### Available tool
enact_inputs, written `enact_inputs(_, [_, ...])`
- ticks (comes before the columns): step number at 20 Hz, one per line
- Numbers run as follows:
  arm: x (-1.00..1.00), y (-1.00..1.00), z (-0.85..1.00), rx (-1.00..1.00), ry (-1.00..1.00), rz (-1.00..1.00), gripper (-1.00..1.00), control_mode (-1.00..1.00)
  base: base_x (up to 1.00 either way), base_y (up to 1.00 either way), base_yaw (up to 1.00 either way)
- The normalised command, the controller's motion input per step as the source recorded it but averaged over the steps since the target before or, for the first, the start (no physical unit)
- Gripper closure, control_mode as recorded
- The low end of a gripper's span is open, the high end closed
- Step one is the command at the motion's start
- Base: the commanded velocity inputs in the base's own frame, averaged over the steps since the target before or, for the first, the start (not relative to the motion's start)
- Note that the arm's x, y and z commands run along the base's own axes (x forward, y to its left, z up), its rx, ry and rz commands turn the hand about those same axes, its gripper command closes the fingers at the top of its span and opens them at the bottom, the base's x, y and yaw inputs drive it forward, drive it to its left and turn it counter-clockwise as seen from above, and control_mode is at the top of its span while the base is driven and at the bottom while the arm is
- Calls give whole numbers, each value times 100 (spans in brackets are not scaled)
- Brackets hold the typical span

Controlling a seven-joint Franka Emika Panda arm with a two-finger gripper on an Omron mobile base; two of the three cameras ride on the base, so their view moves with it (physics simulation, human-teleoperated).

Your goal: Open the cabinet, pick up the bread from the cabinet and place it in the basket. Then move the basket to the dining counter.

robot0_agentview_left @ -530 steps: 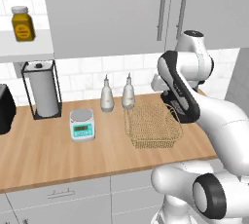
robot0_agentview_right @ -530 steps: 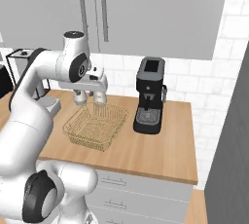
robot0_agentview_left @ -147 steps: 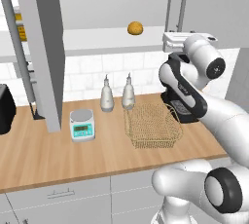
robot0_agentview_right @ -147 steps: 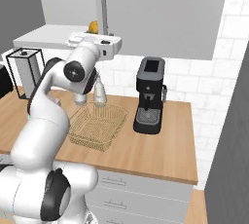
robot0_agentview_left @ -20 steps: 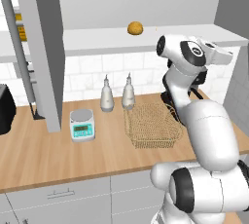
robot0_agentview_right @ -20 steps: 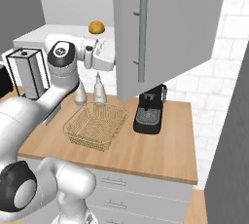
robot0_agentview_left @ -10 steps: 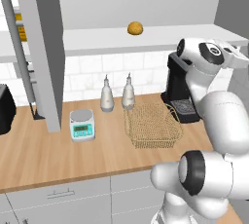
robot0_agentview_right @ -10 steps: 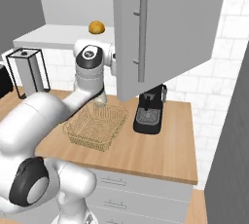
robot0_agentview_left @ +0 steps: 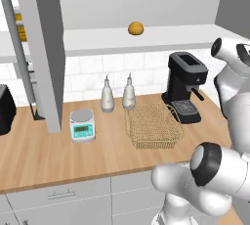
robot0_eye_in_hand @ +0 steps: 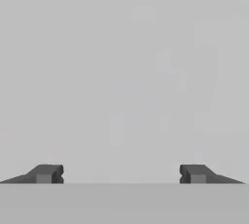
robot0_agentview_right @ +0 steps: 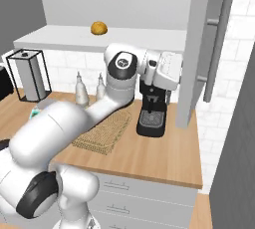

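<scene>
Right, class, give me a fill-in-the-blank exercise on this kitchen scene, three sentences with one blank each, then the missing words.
1. The bread lies on the white shelf inside the ____.
2. The basket sits on the worktop between two bottles and the black ____ machine.
3. The hand holds nothing; its fingers are spread ____.

Missing words: cabinet; coffee; open

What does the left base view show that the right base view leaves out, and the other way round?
The left base view adds the yellow jar near the left door's bar handle. The right base view adds a clear look at the paper towel holder and the right door's bar handle. Both share the bread on the cabinet shelf, the basket and the coffee machine.
</scene>
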Motion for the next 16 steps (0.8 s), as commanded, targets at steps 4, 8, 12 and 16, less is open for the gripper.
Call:
enact_inputs(4, [-49, -100, 0, 5, 6, -2, -100, -100, 0, 0, 0])
enact_inputs(8, [-35, -98, 0, 4, 6, -2, -100, -100, 0, 0, 0])
enact_inputs(12, [-16, -89, 0, 2, 5, -2, -100, -100, 0, 0, 0])
enact_inputs(16, [0, -25, 0, 0, 2, -1, -100, -100, 0, 0, 0])
